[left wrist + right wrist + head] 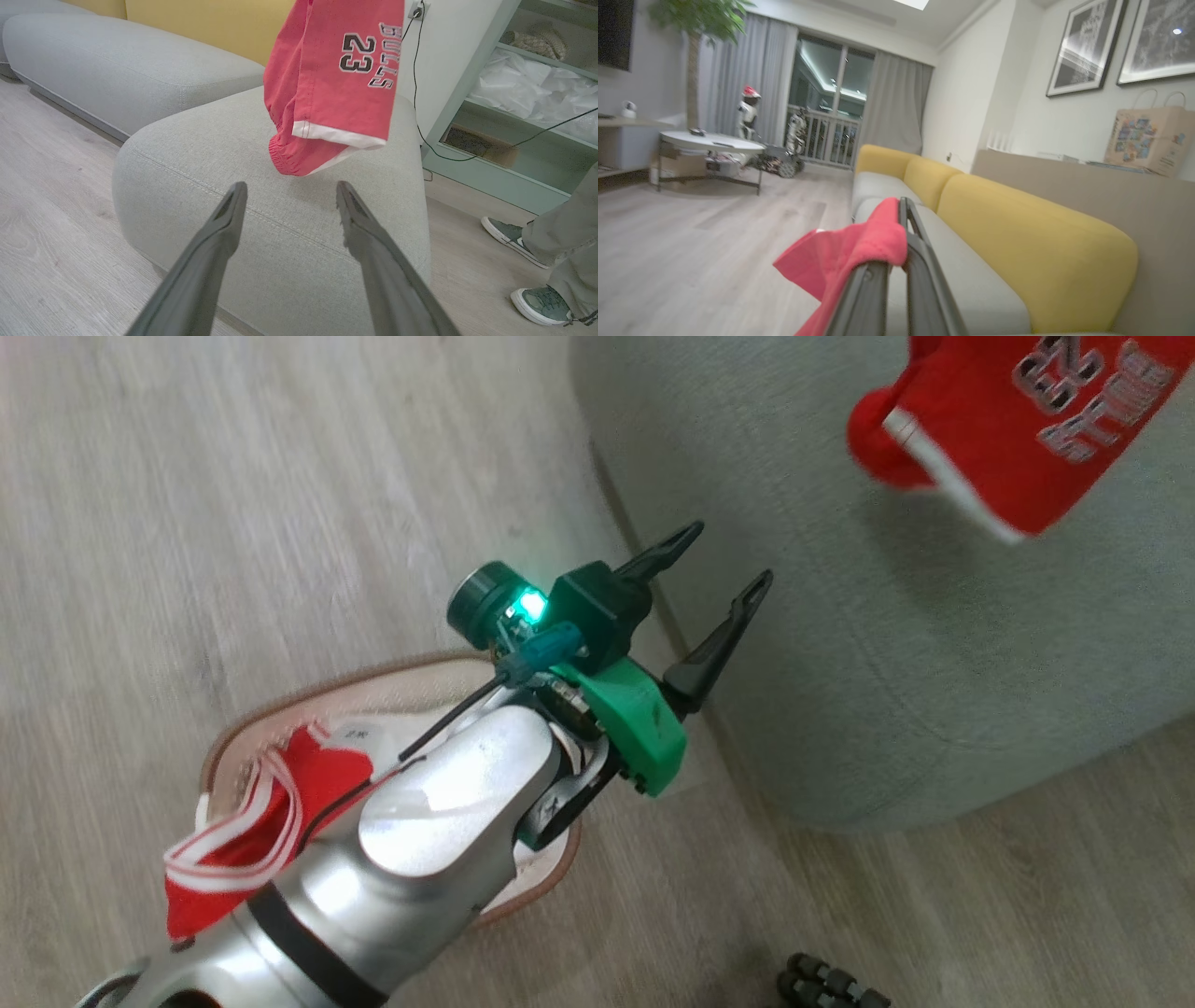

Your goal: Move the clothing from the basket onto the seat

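While the right gripper (pixel 901 233) pinches a fold of red cloth between closed fingers, the red shorts (pixel 336 84), marked 23 and edged in white, dangle above the grey-green seat (pixel 280 261) toward its far right. Nearer, the left gripper (pixel 730 553) hangs empty with its jaws spread wide at the seat's left edge, fingers aimed at the cushion. Below its silver forearm, the oval basket (pixel 308 689) sits on the pale wood floor (pixel 187 523) just left of the seat, a red jersey (pixel 317 775) with white striped trim spilling over its near rim. A person's grey shoes (pixel 509 233) stand on the floor beyond the seat's right side.
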Controlling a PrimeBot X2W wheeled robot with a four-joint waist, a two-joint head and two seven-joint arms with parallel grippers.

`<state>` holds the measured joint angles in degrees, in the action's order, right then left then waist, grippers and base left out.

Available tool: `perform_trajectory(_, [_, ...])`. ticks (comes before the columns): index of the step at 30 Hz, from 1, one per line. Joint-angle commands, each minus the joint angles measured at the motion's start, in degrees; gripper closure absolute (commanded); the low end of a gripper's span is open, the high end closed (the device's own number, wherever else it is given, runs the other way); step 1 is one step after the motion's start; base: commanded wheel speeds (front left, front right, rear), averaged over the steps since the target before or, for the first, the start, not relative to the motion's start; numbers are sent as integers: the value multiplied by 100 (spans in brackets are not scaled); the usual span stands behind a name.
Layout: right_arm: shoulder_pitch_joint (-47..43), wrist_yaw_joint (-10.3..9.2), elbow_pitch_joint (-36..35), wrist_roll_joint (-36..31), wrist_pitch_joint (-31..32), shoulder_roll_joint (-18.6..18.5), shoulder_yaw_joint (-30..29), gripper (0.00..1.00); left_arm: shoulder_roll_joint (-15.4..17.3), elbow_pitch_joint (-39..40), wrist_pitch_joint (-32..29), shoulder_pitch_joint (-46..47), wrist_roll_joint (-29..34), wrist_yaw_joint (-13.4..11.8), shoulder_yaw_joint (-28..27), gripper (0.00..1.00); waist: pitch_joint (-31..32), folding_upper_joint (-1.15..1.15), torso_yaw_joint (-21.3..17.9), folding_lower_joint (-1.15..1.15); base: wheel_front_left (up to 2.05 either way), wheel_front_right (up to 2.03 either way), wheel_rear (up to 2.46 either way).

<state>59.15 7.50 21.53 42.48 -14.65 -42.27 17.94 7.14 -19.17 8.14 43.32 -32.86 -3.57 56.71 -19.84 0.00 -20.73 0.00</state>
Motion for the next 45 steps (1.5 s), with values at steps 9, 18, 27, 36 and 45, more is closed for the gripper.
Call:
perform_trajectory(9, [66,-1,1687,-243,-35,-197,144,100,-195,7,-13,627,202,-92,-52,0,-947,0,593,0,0,0,0])
perform_trajectory(18, [-58,-1,2774,521,775,-250,1782,100,-277,-138,113,666,156,-102,-8,0,-1070,0,765,0,0,0,0])
perform_trajectory(27, [54,-1,2906,1508,1576,-512,2929,69,-296,-265,260,573,33,-100,-27,0,-823,0,870,0,0,0,0])
perform_trajectory(36, [266,-1,2978,1981,1811,-557,3677,0,-205,-347,406,279,-181,-63,-105,0,-184,0,719,0,0,0,0])
perform_trajectory(45, [697,-1,2147,2003,1129,-890,4380,0,23,-188,514,-155,-401,-77,-231,0,648,0,630,0,0,0,0])
